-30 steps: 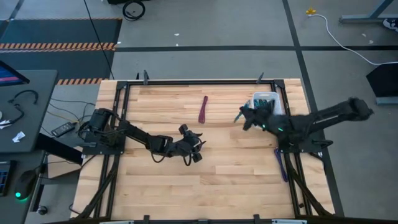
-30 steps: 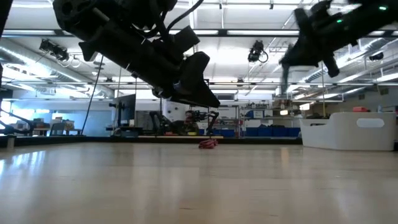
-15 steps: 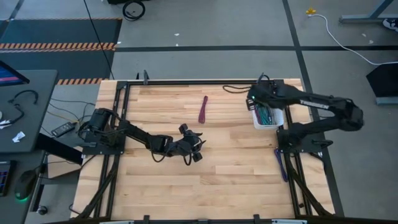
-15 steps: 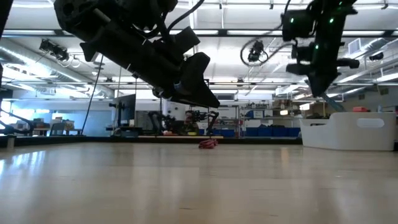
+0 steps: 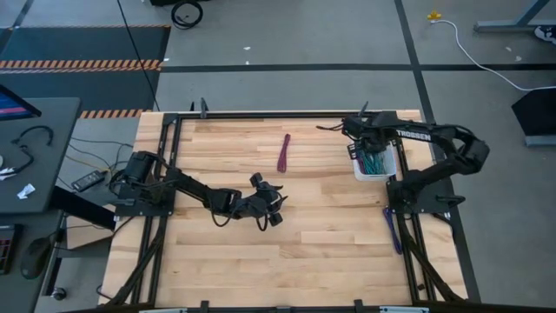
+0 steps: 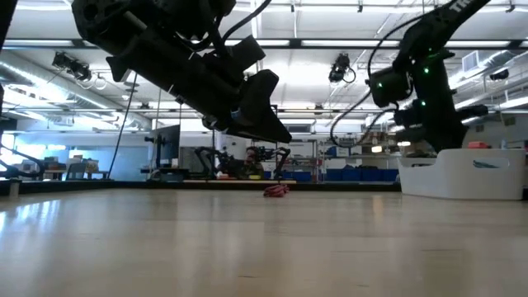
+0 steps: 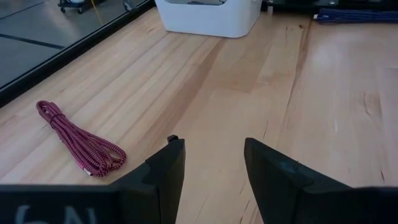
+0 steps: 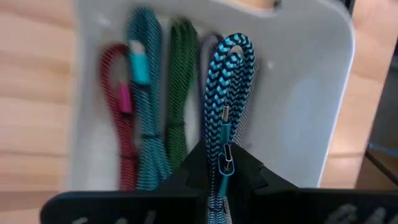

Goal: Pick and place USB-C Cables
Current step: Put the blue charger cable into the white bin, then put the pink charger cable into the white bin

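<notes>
A maroon USB-C cable (image 5: 283,152) lies flat on the wooden table toward its far edge; the left wrist view shows it too (image 7: 81,140). My left gripper (image 5: 279,203) hovers open near the table's middle, short of that cable, with nothing between its fingers (image 7: 211,155). My right gripper (image 5: 363,139) stands over the white bin (image 5: 387,165) at the far right, shut on a teal-and-black cable bundle (image 8: 225,99). Red, teal, green and greyish bundles (image 8: 149,112) lie side by side in the bin. My right gripper pinches the teal-and-black bundle between its two fingers near one end (image 8: 220,157), by the connectors. The fingers come from above, pointing down into the bin. The bundle hangs beyond them, its folded loop end (image 8: 231,48) lowest; whether that loop touches the bin's floor I cannot tell.
A blue-purple cable (image 5: 393,229) lies along the black frame rail at the table's right. The black frame (image 5: 261,115) runs round the table's edges. In the low view the bin's wall (image 6: 462,175) stands at the right, with bare wood between both arms.
My right gripper has carried the teal-and-black bundle from beside the bin's left side toward the far edge and over the bin, turning to point down, and has sunk toward it. It has stayed shut on the bundle.
</notes>
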